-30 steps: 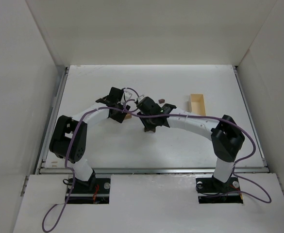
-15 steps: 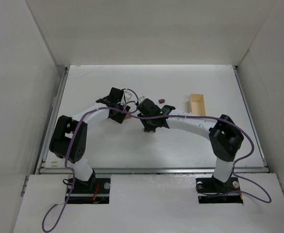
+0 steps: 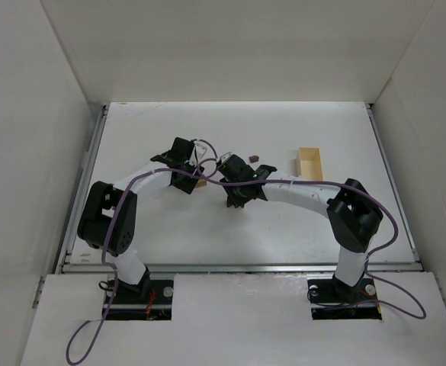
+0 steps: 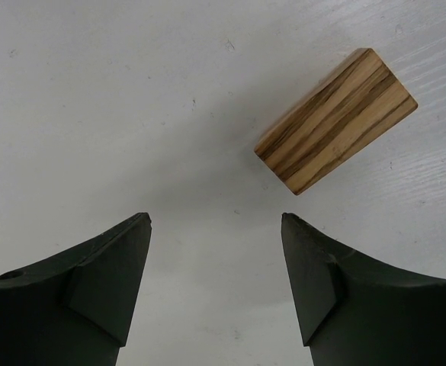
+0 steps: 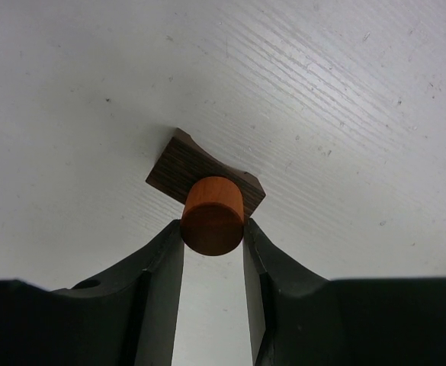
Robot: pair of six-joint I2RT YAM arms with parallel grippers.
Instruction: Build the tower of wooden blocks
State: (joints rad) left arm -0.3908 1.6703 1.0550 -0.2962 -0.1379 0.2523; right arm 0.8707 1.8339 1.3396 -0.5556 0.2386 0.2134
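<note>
In the right wrist view my right gripper [image 5: 213, 225] is shut on a reddish-brown wooden cylinder [image 5: 213, 213]. It holds the cylinder right over a dark brown block [image 5: 178, 164] that lies flat on the white table. I cannot tell whether they touch. In the left wrist view my left gripper [image 4: 215, 219] is open and empty above the table. A tan striped block [image 4: 335, 120] lies flat ahead of it and to the right, outside the fingers. In the top view both grippers, the left [image 3: 194, 171] and the right [image 3: 229, 165], meet near the table's middle.
A pale cream open-topped box [image 3: 309, 164] stands to the right of the grippers. A small dark block [image 3: 254, 158] lies between the right gripper and the box. White walls enclose the table on three sides.
The right arm has shifted slightly, its elbow drawing a little to the left. The left arm has not visibly moved.
</note>
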